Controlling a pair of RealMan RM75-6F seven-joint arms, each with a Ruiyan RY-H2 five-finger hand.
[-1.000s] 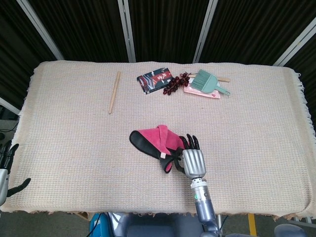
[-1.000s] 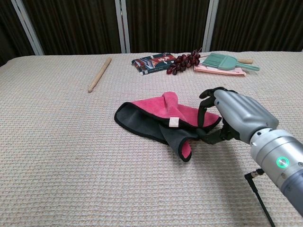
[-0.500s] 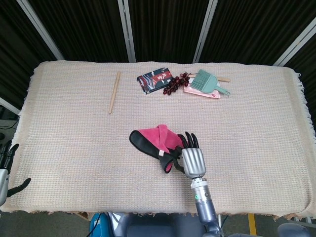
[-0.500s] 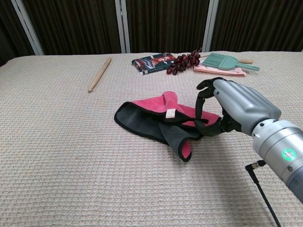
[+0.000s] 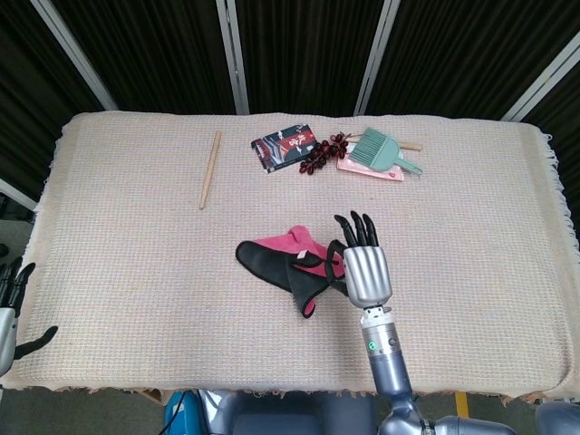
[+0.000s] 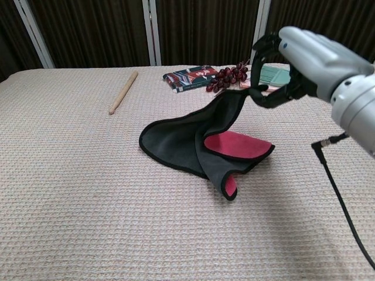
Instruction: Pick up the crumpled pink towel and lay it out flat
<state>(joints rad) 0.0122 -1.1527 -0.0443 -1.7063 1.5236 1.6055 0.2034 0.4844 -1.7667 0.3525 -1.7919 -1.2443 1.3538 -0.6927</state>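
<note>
Chest view: right robot hand (image 6: 293, 64) pinches towel (image 6: 193, 143) above beige cloth-covered table (image 6: 70, 175).

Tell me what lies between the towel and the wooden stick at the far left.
Only bare woven table cover lies between the pink towel and the wooden stick; both views show it.

Right robot hand (image 5: 365, 272) holds the pink towel (image 5: 288, 265) by its edge.

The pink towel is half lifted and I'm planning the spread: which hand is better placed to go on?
The right hand. It already pinches an edge of the pink towel and holds it raised above the table. The left hand hangs off the table's near left corner, far from the towel.
</note>
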